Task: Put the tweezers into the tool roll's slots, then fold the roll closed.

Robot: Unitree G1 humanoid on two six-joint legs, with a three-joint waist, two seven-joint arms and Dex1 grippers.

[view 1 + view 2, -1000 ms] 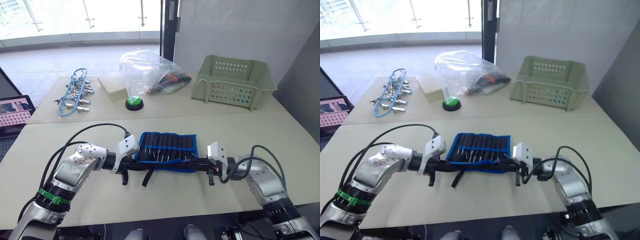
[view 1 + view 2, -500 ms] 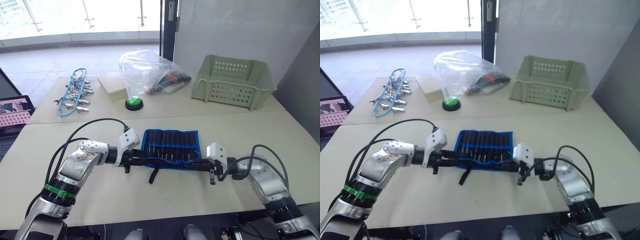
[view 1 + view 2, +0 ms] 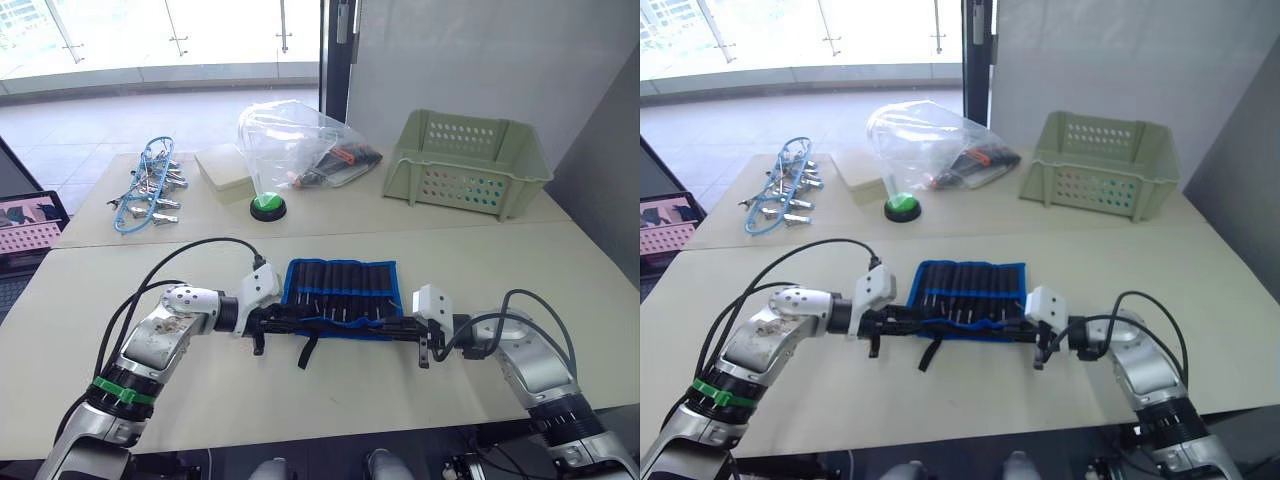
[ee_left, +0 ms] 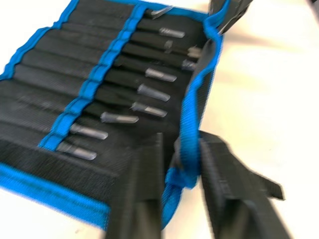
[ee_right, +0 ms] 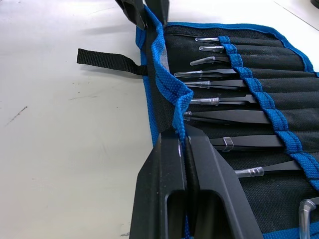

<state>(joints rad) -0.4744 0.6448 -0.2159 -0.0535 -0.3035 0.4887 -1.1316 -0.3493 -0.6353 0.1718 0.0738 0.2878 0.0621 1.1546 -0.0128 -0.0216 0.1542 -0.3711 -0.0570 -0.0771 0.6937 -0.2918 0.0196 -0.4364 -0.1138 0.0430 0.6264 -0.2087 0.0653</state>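
Tweezers [image 5: 234, 117] sit side by side in the slots [image 5: 259, 94] of the tool roll [image 3: 340, 296], which lies open at the centre of the head view on the table [image 3: 330, 400]. My left claw [image 4: 180, 164] is closing on the blue edge at the roll's near left corner; my right claw [image 5: 183, 142] is pressed together on that same edge at the near right corner. A black strap [image 5: 107, 60] trails off the lower edge.
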